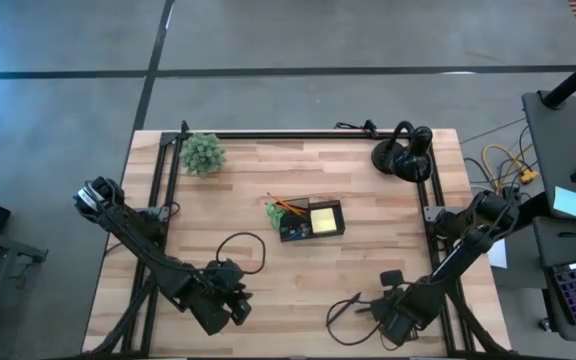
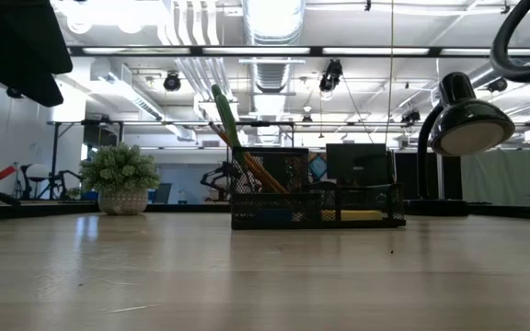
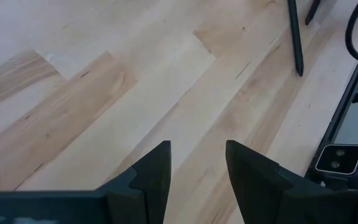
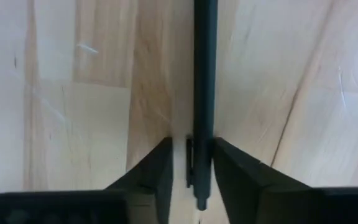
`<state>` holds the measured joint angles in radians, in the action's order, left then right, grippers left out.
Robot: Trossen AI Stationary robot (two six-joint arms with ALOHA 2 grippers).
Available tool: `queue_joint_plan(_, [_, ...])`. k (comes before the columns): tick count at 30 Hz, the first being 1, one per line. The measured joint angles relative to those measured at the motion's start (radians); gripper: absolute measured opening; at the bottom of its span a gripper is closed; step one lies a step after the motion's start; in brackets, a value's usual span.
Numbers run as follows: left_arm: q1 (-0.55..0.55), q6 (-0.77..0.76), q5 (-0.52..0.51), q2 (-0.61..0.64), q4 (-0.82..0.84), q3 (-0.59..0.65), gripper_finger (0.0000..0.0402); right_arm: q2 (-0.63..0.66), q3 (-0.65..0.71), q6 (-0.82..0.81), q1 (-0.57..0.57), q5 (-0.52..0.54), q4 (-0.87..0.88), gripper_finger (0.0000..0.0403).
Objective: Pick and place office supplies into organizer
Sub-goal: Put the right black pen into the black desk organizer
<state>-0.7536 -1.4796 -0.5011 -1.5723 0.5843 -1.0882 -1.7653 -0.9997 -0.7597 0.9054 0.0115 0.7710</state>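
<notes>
A black pen [image 4: 204, 74] lies flat on the wooden table. My right gripper [image 4: 193, 149], at the table's near right [image 1: 393, 318], points down over the pen's clip end, with one finger on each side of it. A strip of wood shows between one finger and the clip. My left gripper [image 3: 197, 155] hangs open over bare wood at the near left [image 1: 238, 305]. The black organizer [image 1: 311, 220] stands mid-table and holds a yellow sticky pad [image 1: 322, 217], orange pencils and green-handled scissors [image 1: 273, 212]. My right gripper comes at the pen from above, its fingers across the pen at the clip end [image 4: 199, 180]. One finger [image 4: 225, 155] stands right at the pen's side, but I cannot tell whether it touches. The other finger is still apart. The pen lies on the table.
A small potted plant [image 1: 203, 153] stands at the far left. A black desk lamp [image 1: 403, 152] stands at the far right. A black cable loop [image 1: 243, 250] lies near the left arm. Another dark pen [image 3: 296, 37] lies beyond my left gripper.
</notes>
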Motion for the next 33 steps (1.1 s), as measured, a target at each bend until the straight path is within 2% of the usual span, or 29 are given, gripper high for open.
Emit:
queue_joint_plan(8, [0.000, 0.000, 0.002, 0.000, 0.000, 0.000, 0.0139, 0.000, 0.001, 0.015, -0.002, 0.003, -0.002, 0.0045])
queue_joint_plan(16, [0.000, -0.001, 0.002, 0.003, 0.000, 0.000, 0.0139, 0.016, -0.017, -0.083, -0.006, 0.028, 0.042, 0.0031])
queue_joint_plan(20, [0.000, 0.000, 0.000, 0.009, 0.000, 0.000, 0.0139, 0.023, -0.093, -0.143, -0.008, 0.018, 0.147, 0.0030])
queue_joint_plan(23, [0.000, 0.000, -0.005, 0.017, 0.000, 0.000, 0.0139, 0.037, -0.166, -0.174, -0.009, -0.009, 0.138, 0.0026])
queue_joint_plan(27, [0.000, -0.006, -0.005, 0.034, 0.001, 0.000, 0.0139, 0.056, -0.240, -0.359, -0.036, -0.033, 0.136, 0.0022])
queue_joint_plan(29, [0.000, -0.005, -0.005, 0.042, 0.001, 0.000, 0.0139, 0.077, -0.274, -0.438, -0.049, -0.004, 0.142, 0.0021])
queue_joint_plan(33, [0.000, -0.006, -0.005, 0.073, 0.032, 0.000, 0.0139, 0.116, -0.350, -0.520, -0.061, 0.145, 0.142, 0.0020])
